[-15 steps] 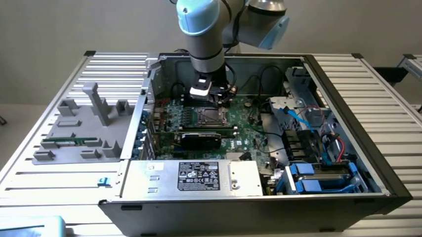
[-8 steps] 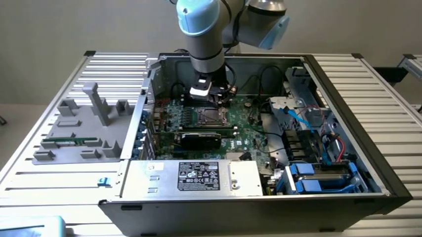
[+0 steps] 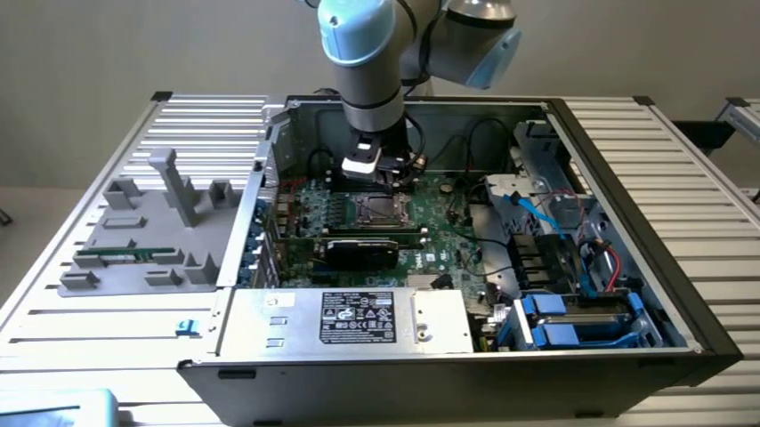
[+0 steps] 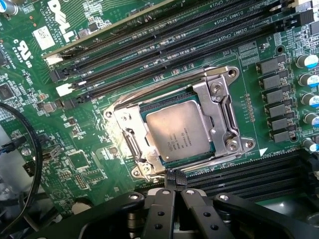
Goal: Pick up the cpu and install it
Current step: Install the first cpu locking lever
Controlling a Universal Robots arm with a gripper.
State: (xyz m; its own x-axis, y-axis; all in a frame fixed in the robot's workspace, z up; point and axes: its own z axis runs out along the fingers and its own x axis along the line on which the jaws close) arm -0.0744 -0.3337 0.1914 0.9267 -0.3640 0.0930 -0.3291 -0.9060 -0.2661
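My gripper (image 4: pixel 174 180) has its fingers pressed together on nothing, tips hovering just beside the socket frame (image 4: pixel 219 107). The cpu (image 4: pixel 178 129) lies flat in the socket just beyond my tips, seated so the metal frame surrounds it on the motherboard (image 4: pixel 75 159).

Metal frame (image 4: pixel 219 119) rings the cpu (image 4: pixel 180 130)

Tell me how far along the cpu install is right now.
Done, by the look of it: the cpu lies flat inside the socket on the motherboard, with the metal frame around its edges. In hand: nothing; the claw is shut and empty, its tips just beside the socket's edge. Left: whether the socket's latch is locked cannot be told.
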